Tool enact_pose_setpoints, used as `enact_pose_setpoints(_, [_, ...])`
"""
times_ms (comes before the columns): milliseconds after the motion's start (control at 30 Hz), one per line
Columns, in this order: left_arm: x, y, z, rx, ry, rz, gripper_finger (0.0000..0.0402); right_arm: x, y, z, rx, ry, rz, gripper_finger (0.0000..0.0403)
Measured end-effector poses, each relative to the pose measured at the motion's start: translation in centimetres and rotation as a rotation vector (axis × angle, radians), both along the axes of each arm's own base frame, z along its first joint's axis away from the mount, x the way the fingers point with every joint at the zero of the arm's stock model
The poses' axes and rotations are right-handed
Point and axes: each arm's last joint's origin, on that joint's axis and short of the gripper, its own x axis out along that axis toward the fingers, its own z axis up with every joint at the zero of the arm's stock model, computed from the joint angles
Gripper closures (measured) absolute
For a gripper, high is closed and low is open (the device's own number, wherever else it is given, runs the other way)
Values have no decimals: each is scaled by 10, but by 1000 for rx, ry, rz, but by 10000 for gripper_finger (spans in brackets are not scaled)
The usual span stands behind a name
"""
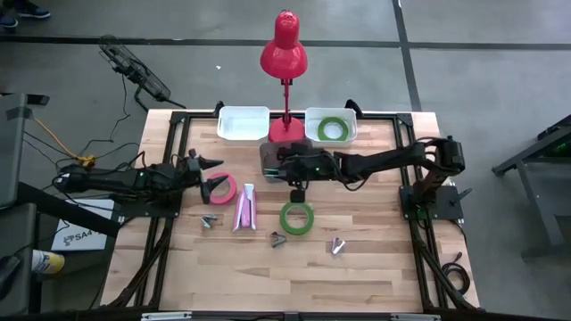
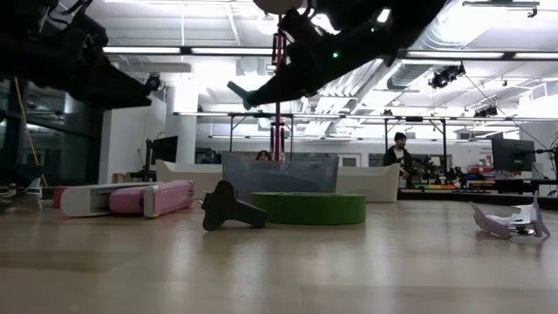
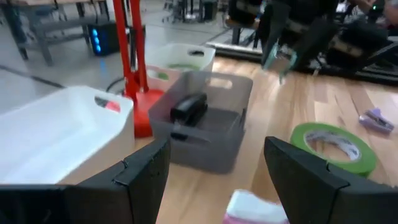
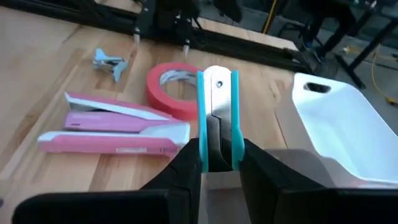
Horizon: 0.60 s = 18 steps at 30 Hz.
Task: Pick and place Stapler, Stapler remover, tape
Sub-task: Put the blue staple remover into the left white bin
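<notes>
1. Here, the left pincer (image 1: 212, 184) hangs released, just beside the pink tape (image 1: 223, 187) on the surface (image 1: 375, 267).
2. The pink stapler (image 1: 244, 206) lies flat.
3. The right pincer (image 4: 216, 149) is clenched on a teal stapler remover (image 4: 217, 112) above the grey bin (image 3: 217, 127).

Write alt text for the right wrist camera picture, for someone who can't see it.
The right claw is shut on a teal-handled staple remover, held above a wooden table. Beyond it lie a pink stapler, a pink tape ring and a small silver-blue staple remover. A white bin sits to one side.
</notes>
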Motion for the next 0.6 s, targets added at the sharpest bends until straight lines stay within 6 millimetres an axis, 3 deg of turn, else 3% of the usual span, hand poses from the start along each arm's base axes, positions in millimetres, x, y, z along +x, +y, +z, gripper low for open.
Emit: enact_pose_setpoints(600, [35, -3, 4, 53, -49, -23, 145, 15, -6, -7, -4, -169, 63, 329])
